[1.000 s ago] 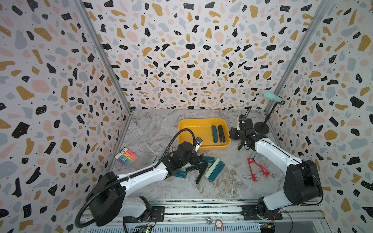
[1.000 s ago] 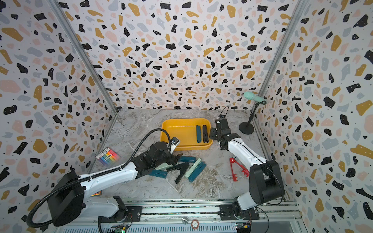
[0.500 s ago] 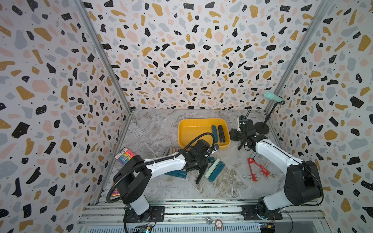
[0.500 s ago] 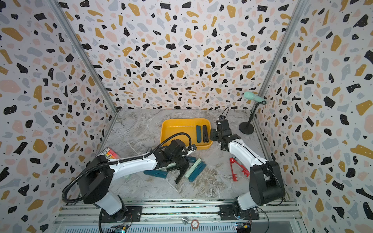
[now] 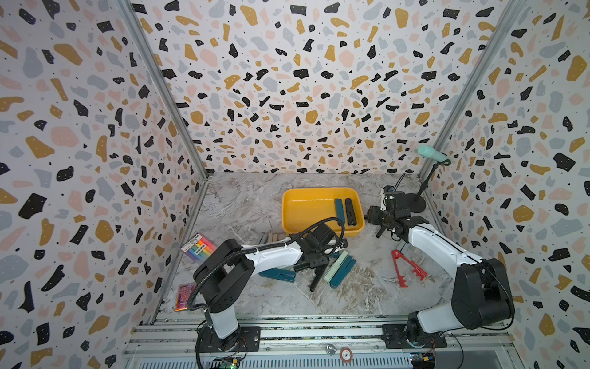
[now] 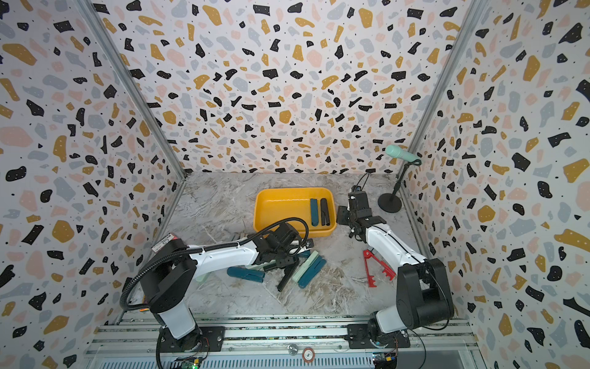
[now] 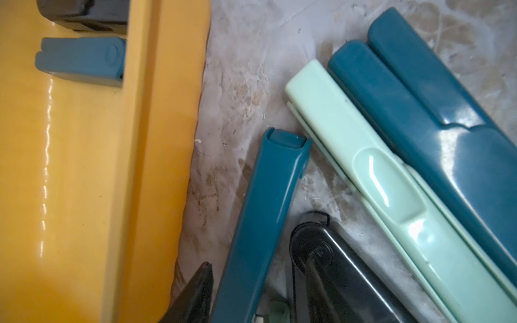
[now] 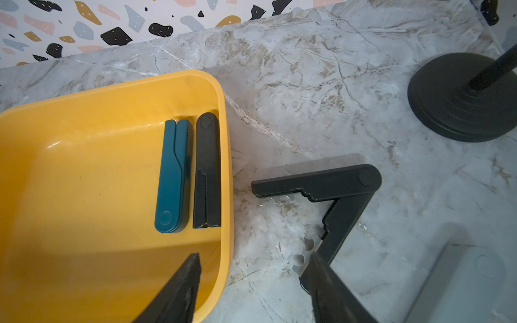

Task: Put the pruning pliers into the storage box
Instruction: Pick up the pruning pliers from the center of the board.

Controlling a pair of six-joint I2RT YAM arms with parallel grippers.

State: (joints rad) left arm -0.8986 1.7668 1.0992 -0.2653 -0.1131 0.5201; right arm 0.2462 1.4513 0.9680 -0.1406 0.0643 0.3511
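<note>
- The left end effector (image 5: 321, 255) hangs low over a heap of pruning pliers (image 5: 335, 268) at mid-desk. The heap lies just in front of the storage box (image 5: 306, 191).
- The box sits toward the desk's back edge and holds two folded tools side by side, a teal pair (image 8: 173, 179) and a black pair (image 8: 208, 170).
- In the left wrist view a dark teal tool (image 7: 263, 218) lies against one fingertip (image 7: 200, 282). The opposite fingertip is in frame over the black pliers, but whether the grip has clenched on it cannot be told.
- The step likely calls for pinching both folded arms squarely. The tool should then rise straight up, clear of the mint pliers (image 7: 386, 179) just beside it, and cross the rim before it is laid down.
- The right end effector (image 8: 254, 260) stands released at the box's right rim. One finger is over the box and the other touches an arm of the spread black pliers (image 8: 335, 193).
- Whether that spread tool rests on the desk or hangs against the finger is unclear.
- The beige pliers (image 5: 271, 237) are half hidden behind the left arm, and the red pliers (image 5: 407, 266) lie near the desk's right edge.
</note>
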